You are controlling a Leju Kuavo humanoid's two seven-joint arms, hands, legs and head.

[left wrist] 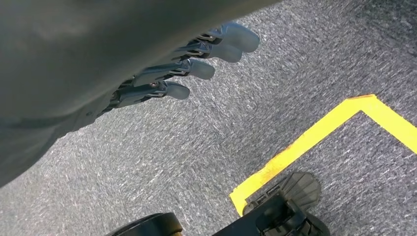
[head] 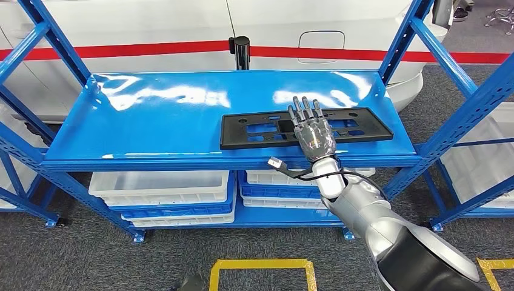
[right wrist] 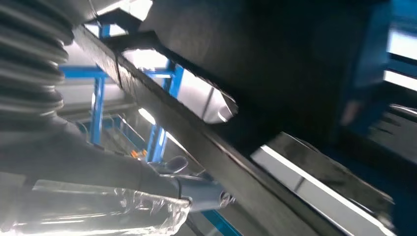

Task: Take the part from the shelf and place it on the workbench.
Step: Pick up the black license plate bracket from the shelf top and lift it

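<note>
Part [head: 254, 130]: black, flat, long frame with cut-outs, lying flat on the blue shelf [head: 157, 115], lengthwise along the front edge and toward the front right corner; placed near the edge, so probably easy to reach from the aisle.

Shelf: top tier of a blue steel rack, glossy, reflecting light; white bins [head: 160, 182] stacked on the tier below.

Right robot hand [head: 312, 130]: laid palm-down over the middle-right stretch of the part, fingers extended and slightly apart, pointing toward the back edge of the shelf; in the right wrist view, a thumb tip [right wrist: 204, 194] seen under or beside a dark bar of the part [right wrist: 206, 142]. Whether anything is actually pinched: cannot tell, blurred and too close.

Right arm: stretched forward and up from the lower right, wrist level with the front edge of the shelf, loose cable looping off the wrist.

Reason for the pose: likely a flat approach to slide fingers over the top while the thumb hooks beneath the front rim, suiting a thin, wide piece.

Left robot hand [left wrist: 192, 59]: hanging beside the body over grey carpet, fingers straight, apart, holding nothing.

Floor: yellow tape corner [left wrist: 314, 142] on the carpet.

Stage: judged early, part not yet lifted; workbench out of sight.

Risk: long thin frame held off-centre may tip or flex on lifting.
</note>
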